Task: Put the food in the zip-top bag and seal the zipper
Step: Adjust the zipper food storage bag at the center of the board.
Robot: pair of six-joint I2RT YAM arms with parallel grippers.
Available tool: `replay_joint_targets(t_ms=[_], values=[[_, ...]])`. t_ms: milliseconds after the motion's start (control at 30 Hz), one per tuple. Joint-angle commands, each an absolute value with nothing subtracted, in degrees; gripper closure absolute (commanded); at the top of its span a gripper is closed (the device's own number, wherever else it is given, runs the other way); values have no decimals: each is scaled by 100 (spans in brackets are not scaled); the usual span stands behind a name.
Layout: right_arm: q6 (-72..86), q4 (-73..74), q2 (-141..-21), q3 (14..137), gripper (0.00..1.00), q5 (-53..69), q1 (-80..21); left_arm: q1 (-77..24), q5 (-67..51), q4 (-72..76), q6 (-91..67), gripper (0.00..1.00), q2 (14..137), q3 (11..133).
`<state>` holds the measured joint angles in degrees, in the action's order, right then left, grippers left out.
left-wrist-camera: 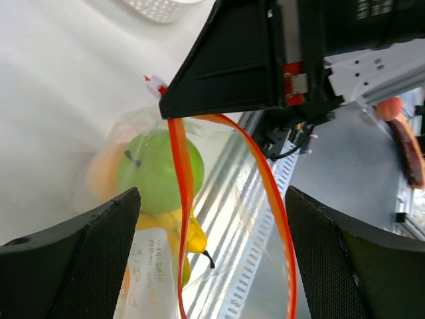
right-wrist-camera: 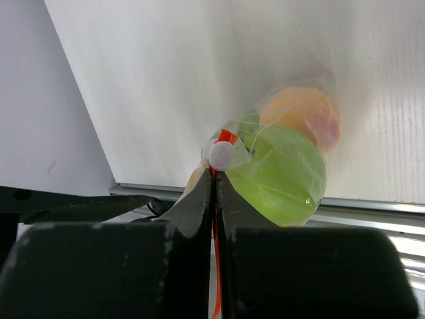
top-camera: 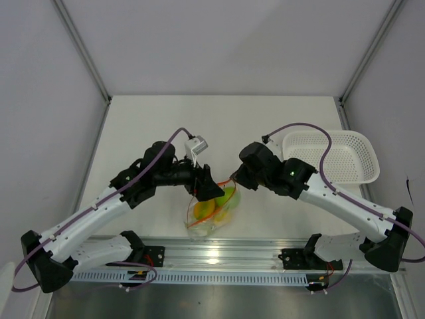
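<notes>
Two grippers meet over the middle of the near edge of the table (top-camera: 153, 133), where I find the zip-top bag (top-camera: 212, 211) resting just beyond the aluminium rail (top-camera: 219, 256). All the food I can see is inside it: a green apple (left-wrist-camera: 159, 169), a yellow fruit (left-wrist-camera: 192, 238) and a peach (right-wrist-camera: 302, 113). The zipper (left-wrist-camera: 180, 186) is not sealed; its two orange-red strips run apart in the left wrist view.

The right gripper (right-wrist-camera: 214, 193) is pinched tight on the zipper's end, just under the white slider (right-wrist-camera: 220, 154). The left gripper (left-wrist-camera: 211, 199) stands wide apart, with both strips between its fingers and gripping neither.

My judgement: the sealing stroke is in hand. To do it well, I would anchor the right end, bring the left fingers together on both strips close beside the right gripper, then run along the strip with the bag taut, leaving no gap.

Surface: white, matte. A white mesh basket (top-camera: 332, 156) sits by the right edge, well apart from the bag. Beyond it, plain pale walls enclose the far edge and both sides.
</notes>
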<state>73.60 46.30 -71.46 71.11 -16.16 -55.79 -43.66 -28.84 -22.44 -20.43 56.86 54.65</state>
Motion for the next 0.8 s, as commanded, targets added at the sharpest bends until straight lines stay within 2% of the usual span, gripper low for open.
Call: replay_joint_targets(t_ms=[0,33,133,267,500,767], values=[[7655,4702,-7215,7479,100,-2013,-5651,-4736,-1672,-2373,-1933,5,5581,5660],[7638,4711,-7242,7558,100,-2030,-5651,-4807,-1583,-2382,-1977,0,5590,5651],[7629,4781,-7339,7638,100,-2030,-5651,-5132,-1110,-2636,-2013,0,5730,5923],[7673,4711,-7304,7568,100,-2057,-5651,-5387,-1055,-2664,-2048,1,5801,5942],[7673,4746,-7313,7541,100,-2057,-5651,-5493,-1099,-2372,-2197,1,5633,5739],[7726,4729,-7286,7523,100,-2074,-5651,-5704,-457,-2760,-2268,0,5994,5880]])
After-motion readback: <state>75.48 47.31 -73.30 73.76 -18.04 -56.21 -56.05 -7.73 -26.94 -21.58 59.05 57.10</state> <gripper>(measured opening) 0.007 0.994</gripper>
